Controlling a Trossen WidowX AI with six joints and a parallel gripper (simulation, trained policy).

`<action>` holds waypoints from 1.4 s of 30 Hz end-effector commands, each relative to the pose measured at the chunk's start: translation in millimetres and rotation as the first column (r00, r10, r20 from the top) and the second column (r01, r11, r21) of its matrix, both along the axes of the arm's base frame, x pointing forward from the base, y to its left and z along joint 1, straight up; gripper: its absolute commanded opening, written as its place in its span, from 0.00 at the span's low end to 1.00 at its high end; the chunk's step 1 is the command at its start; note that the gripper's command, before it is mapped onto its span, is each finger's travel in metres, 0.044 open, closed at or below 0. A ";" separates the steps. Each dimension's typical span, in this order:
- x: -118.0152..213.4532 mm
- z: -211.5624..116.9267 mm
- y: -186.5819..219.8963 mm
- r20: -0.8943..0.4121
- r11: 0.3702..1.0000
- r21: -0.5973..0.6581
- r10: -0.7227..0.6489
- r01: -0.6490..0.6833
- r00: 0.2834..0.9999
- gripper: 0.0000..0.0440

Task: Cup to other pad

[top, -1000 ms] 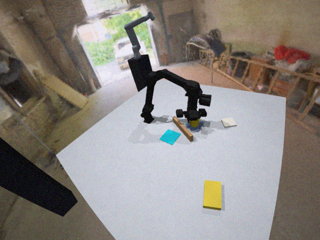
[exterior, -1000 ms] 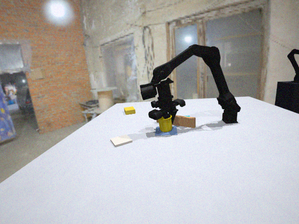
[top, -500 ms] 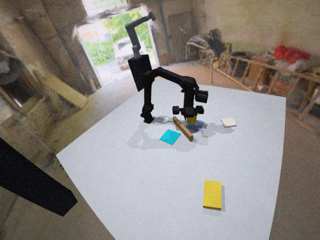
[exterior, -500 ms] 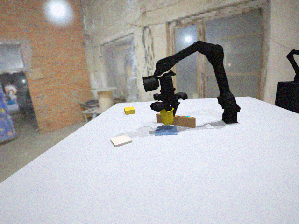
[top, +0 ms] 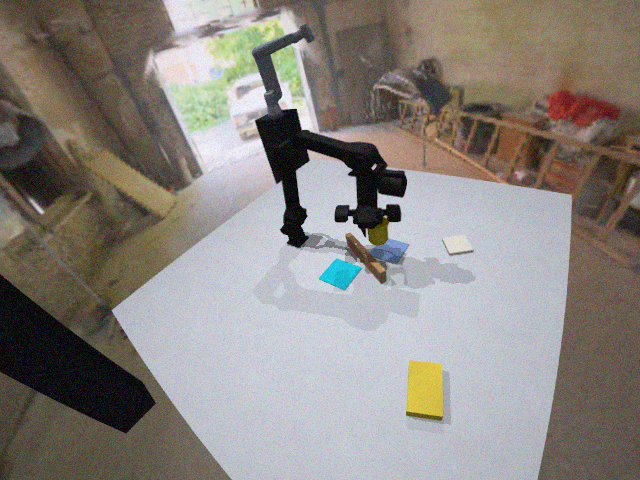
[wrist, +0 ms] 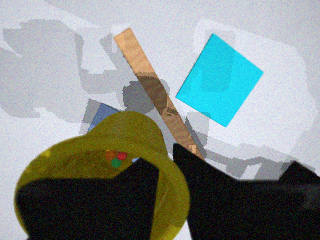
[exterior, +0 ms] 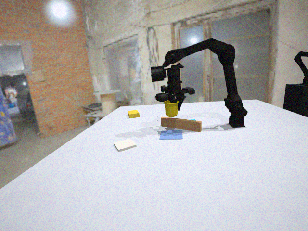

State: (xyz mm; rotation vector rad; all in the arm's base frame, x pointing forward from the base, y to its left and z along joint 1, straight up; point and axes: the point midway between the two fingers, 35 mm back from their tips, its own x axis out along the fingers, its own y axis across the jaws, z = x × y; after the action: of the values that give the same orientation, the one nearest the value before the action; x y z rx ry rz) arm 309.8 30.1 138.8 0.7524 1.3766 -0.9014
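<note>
Wrist view: black pincer [top: 370, 229] [exterior: 175, 104] [wrist: 166, 148] covers much of the yellow round cup [top: 378, 231] [exterior: 171, 109] [wrist: 127, 131]; a few coloured marbles [wrist: 116, 158] visible inside, count unclear. Flat blue square pad [top: 391, 251] [exterior: 171, 134] [wrist: 102, 116] mostly hidden there by cup. Exterior: brown wooden bar [top: 366, 257] [exterior: 180, 123] [wrist: 155, 91] hides most of the flat cyan square pad [top: 340, 274] [exterior: 193, 120] [wrist: 220, 80]. Pincer nearly closed, gripping cup wall, cup held above white table [top: 330, 372] [exterior: 173, 179].

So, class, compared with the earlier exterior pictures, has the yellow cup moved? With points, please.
Yes: the yellow cup [top: 378, 233] [exterior: 171, 109] [wrist: 175, 210] has risen; in the exterior view its base now shows above the wooden bar [top: 366, 258] [exterior: 181, 124] [wrist: 145, 70].
</note>
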 end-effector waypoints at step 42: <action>-24.8 -17.7 -91.0 0.164 0.964 0.012 -0.263 0.265 0.951 0.00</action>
State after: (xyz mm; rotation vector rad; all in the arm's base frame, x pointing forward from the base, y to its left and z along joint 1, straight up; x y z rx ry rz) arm 287.9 -57.8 122.2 0.9950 1.1569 -1.0291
